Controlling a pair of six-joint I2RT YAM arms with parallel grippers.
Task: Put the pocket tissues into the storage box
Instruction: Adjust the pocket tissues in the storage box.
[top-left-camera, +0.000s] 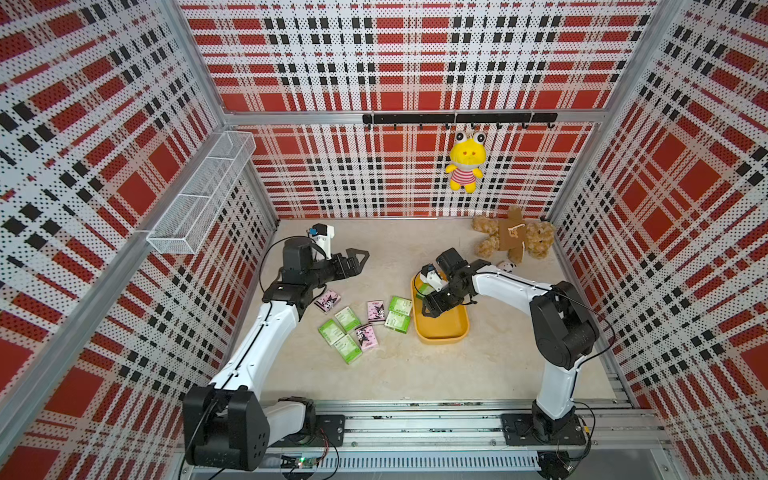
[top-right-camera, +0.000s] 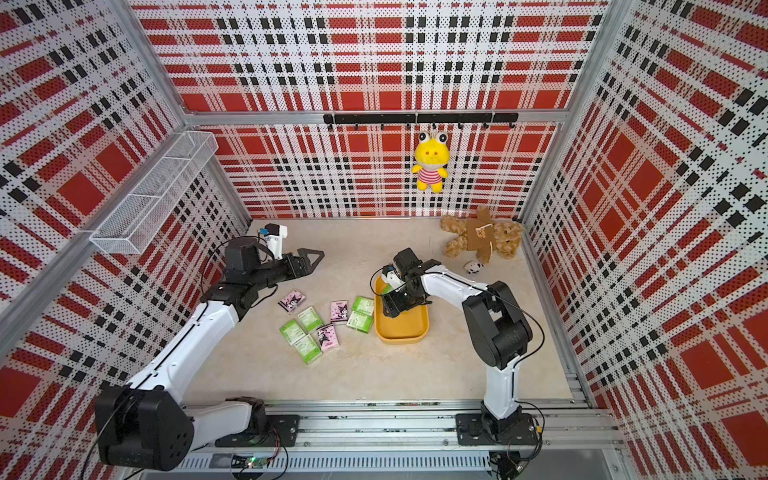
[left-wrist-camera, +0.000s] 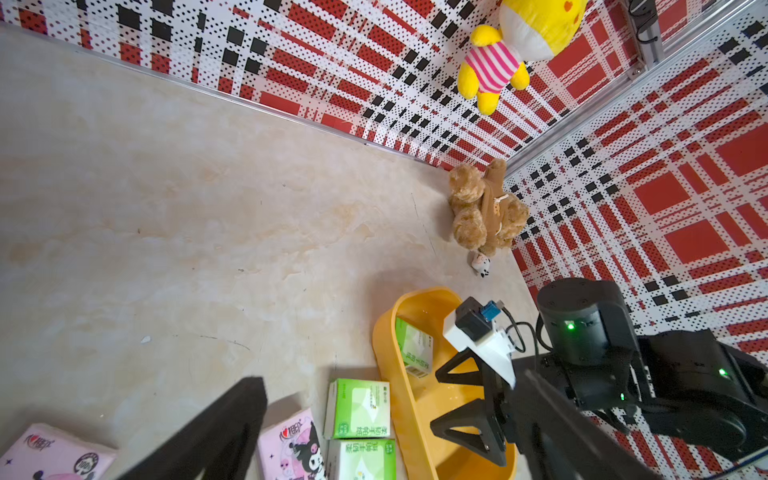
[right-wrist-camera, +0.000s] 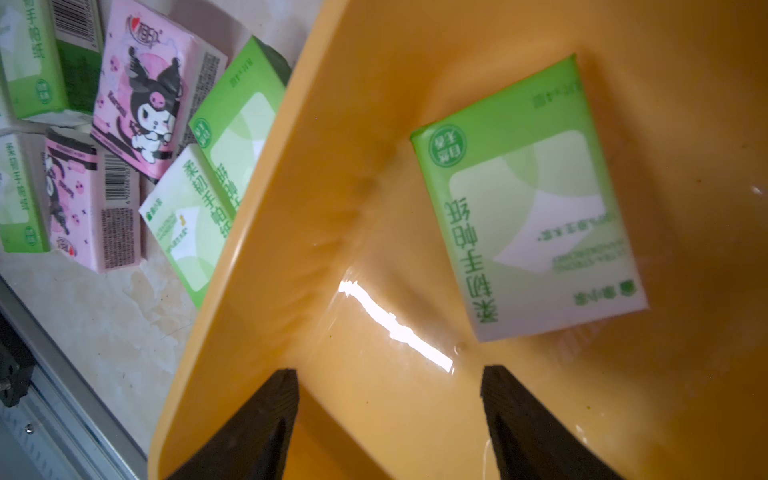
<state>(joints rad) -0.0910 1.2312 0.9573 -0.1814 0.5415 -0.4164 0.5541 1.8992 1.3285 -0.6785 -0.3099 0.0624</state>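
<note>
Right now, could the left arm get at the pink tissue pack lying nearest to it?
Probably yes: the pink tissue pack lies flat, nothing on it, and the left gripper hangs open and empty nearby.

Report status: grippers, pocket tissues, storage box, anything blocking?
Left gripper open, empty, above beige table. Right gripper open, empty, over shallow yellow-orange plastic storage box. One green-and-white tissue pack inside; eight packs on table. Nothing blocking.

In a top view the right arm's wrist (top-left-camera: 453, 286) covers the far half of the storage box (top-left-camera: 446, 328), leaving only a sliver of the green pack (top-left-camera: 424, 288) inside. In the right wrist view the box's wall hides part of two green packs (right-wrist-camera: 232, 129) just outside it.
</note>
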